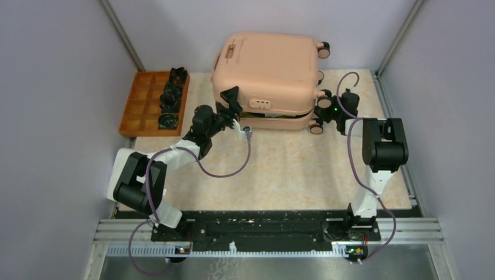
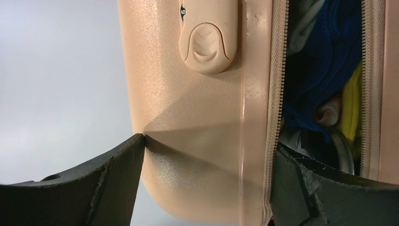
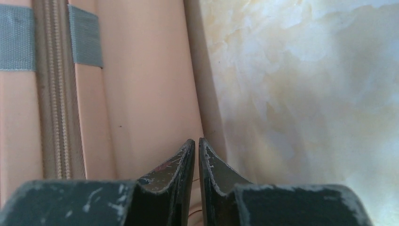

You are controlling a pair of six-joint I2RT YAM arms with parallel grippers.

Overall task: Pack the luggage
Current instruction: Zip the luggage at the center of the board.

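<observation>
The peach-pink luggage lies flat at the back of the table, its lid lowered but a gap left along the front. My left gripper is at its front left corner, open. In the left wrist view the gripper straddles the lid's rounded corner: one fingertip touches the outer shell, the other lies in the gap by the zipper. Blue cloth and yellow cloth show inside. My right gripper is at the right front wheels, shut beside the shell; only a thin slit remains.
An orange compartmented tray with several black items stands at the back left. The marbled table stretches in front of the luggage. Grey walls close in on both sides. Purple cables loop from both arms.
</observation>
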